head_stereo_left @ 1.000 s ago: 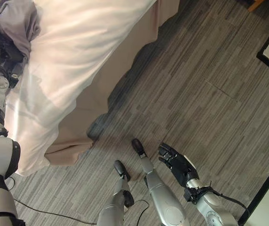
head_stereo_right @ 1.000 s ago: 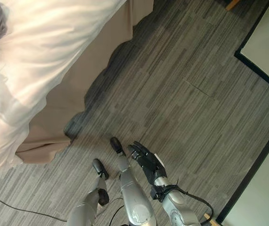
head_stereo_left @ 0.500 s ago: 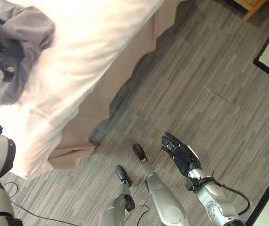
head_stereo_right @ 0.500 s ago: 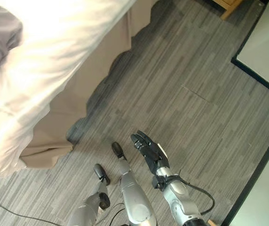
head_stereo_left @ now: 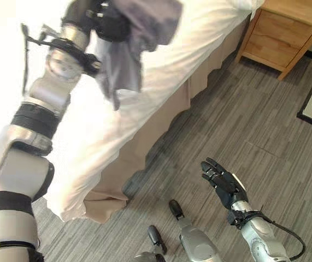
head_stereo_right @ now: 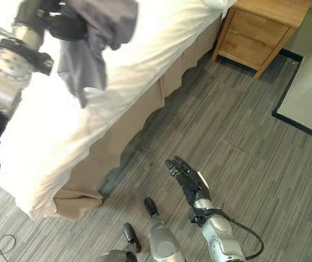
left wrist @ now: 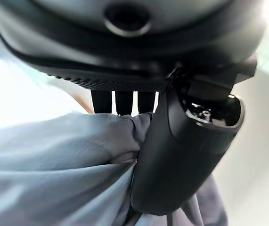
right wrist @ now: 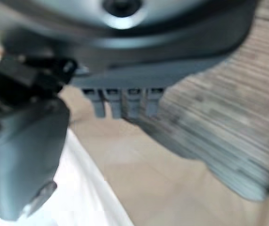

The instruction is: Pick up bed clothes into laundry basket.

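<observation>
A grey piece of clothing hangs in the air above the bed, bunched at the top and trailing down. My left hand is shut on it, raised high over the white sheet; the left wrist view shows the thumb pressed against the grey cloth. My right hand is open, fingers straight, held low over the floor to the right of the bed. It also appears as the right hand in the right eye view, with nothing in it.
The bed has a white sheet and a tan skirt reaching the grey striped floor. A wooden nightstand stands at the bed's far corner. A pale wall with a dark baseboard stands at the right.
The camera has swung, bringing the nightstand into view. My left hand has lifted the grey clothing up off the bed. My right hand has risen a little, still open.
</observation>
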